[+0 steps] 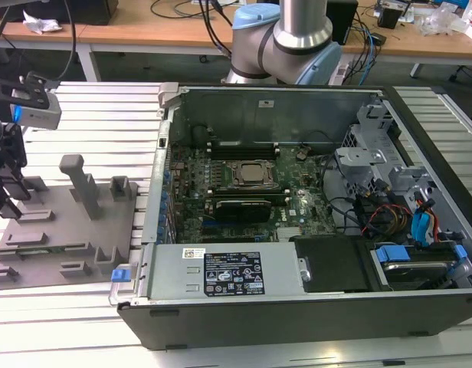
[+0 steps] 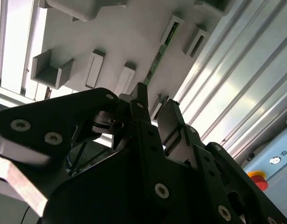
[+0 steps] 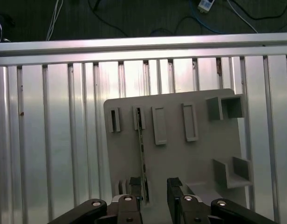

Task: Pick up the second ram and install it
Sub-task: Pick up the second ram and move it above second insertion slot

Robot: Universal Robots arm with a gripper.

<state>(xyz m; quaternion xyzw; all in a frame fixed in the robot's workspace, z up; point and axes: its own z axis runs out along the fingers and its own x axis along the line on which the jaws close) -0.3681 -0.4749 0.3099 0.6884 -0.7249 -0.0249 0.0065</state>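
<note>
Gripper (image 3: 154,186) hovers with fingers parted, gripping nothing, and the second ram (image 3: 142,149) stands on edge in the grey fixture (image 3: 181,163) just beyond its fingertips, nearer one finger.

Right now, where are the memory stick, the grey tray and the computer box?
memory stick (image 3: 142,158): first wrist view, middle of its edge.
grey tray (image 3: 181,163): first wrist view, bare flat part.
computer box (image 1: 297,326): exterior view, near wall.

Silver arm tube (image 1: 305,15), pale-blue joint caps (image 1: 253,21), matte black claw (image 2: 155,100) — round silver screw heads (image 2: 161,189)
</note>
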